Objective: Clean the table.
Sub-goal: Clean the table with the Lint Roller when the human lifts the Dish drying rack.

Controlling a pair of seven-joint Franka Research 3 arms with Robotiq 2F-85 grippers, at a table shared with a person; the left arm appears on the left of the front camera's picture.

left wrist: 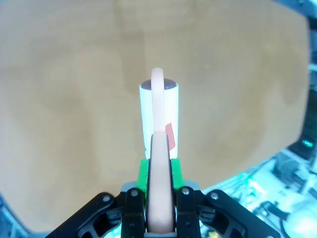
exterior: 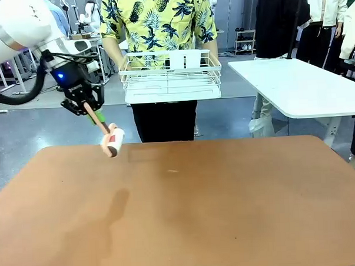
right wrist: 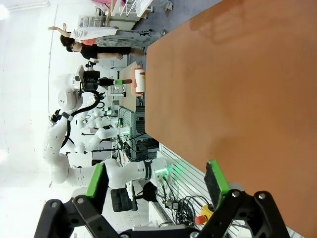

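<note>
Left gripper [exterior: 98, 117] – my fingers [left wrist: 142, 174] are closed narrow on the pinkish handle of a lint roller [exterior: 112, 141]. The green pads press the handle from both sides. In the left wrist view the handle runs straight out between the pads to the white roll, which has a red patch on its paper. The roller slants down and to the right from my grip. Its head shows against the far-left edge of the table [exterior: 228, 213], and its shadow falls on the top nearer to me, apart from the roll.

Right gripper [right wrist: 156, 178] – fingers spread wide, nothing between the pads. It sits off the table's right side, looking across the top.

The table has a reddish-brown top and spans the near and middle scene, wall to wall in the front view.

Far side, centre: a person holds a white wire basket [exterior: 170, 77] in both hands, at waist height, beyond the table's far edge. A white-topped table [exterior: 299, 86] stands at far right.
</note>
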